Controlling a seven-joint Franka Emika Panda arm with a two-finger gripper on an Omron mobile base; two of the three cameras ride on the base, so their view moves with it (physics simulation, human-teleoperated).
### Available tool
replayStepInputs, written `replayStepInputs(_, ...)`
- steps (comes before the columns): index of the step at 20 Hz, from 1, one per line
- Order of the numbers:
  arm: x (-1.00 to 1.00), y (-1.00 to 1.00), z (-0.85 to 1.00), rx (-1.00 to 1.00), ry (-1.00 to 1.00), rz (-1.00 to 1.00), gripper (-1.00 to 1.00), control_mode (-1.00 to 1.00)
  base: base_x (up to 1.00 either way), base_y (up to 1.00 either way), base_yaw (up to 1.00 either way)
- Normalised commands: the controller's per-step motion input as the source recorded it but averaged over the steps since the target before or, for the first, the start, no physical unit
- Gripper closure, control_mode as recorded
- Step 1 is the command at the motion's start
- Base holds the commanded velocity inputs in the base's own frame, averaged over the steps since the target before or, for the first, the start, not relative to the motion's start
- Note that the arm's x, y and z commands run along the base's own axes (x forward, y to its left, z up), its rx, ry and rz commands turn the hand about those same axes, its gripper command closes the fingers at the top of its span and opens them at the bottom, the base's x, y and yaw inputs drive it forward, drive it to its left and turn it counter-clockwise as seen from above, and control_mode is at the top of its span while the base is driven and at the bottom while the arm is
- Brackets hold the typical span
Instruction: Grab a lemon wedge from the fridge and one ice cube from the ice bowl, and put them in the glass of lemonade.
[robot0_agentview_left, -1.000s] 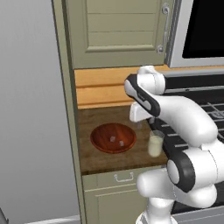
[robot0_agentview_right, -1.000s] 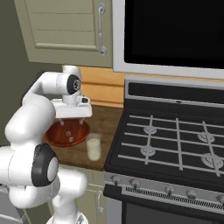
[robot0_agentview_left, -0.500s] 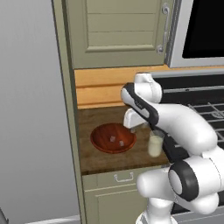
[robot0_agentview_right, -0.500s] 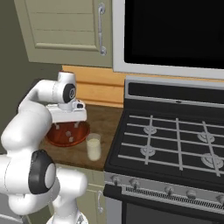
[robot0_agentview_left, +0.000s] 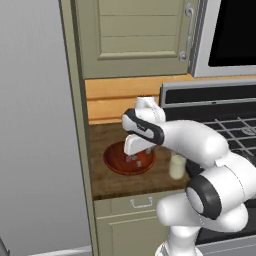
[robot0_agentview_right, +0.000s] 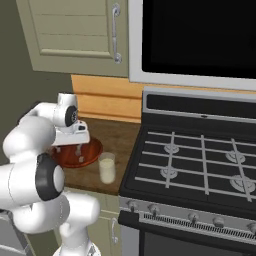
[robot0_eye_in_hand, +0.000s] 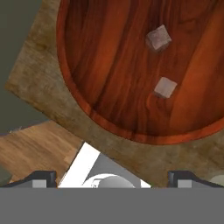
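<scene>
Two ice cubes, one (robot0_eye_in_hand: 158, 38) lying farther along the grain than the other (robot0_eye_in_hand: 165, 87), sit apart in a single reddish-brown ice bowl (robot0_eye_in_hand: 100, 65) on the wooden counter (robot0_agentview_left: 120, 182). One glass of lemonade (robot0_agentview_right: 106, 168) stands just beside the bowl. One gripper (robot0_agentview_left: 136, 159) hangs over the bowl, two dark fingers showing. One stove (robot0_agentview_right: 200, 165) fills the counter's right side, with four burner grates visible. One upper cabinet door (robot0_agentview_left: 137, 35) carries one bar handle (robot0_agentview_left: 189, 32). One drawer (robot0_agentview_left: 140, 202) sits below the counter.
</scene>
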Motion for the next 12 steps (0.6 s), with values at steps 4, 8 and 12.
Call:
replayStepInputs(4, 0.57, 0.28, -0.46, -0.03, 0.0, 0.0, -1.0, -1.0, 0.0, 0.0, 0.0)
replayStepInputs(8, 0.49, 0.07, -0.29, -0.05, 0.0, 0.0, -1.0, -1.0, 0.0, 0.0, 0.0)
replayStepInputs(12, 0.36, 0.03, -0.38, -0.04, 0.0, 0.0, -1.0, -1.0, 0.0, 0.0, 0.0)
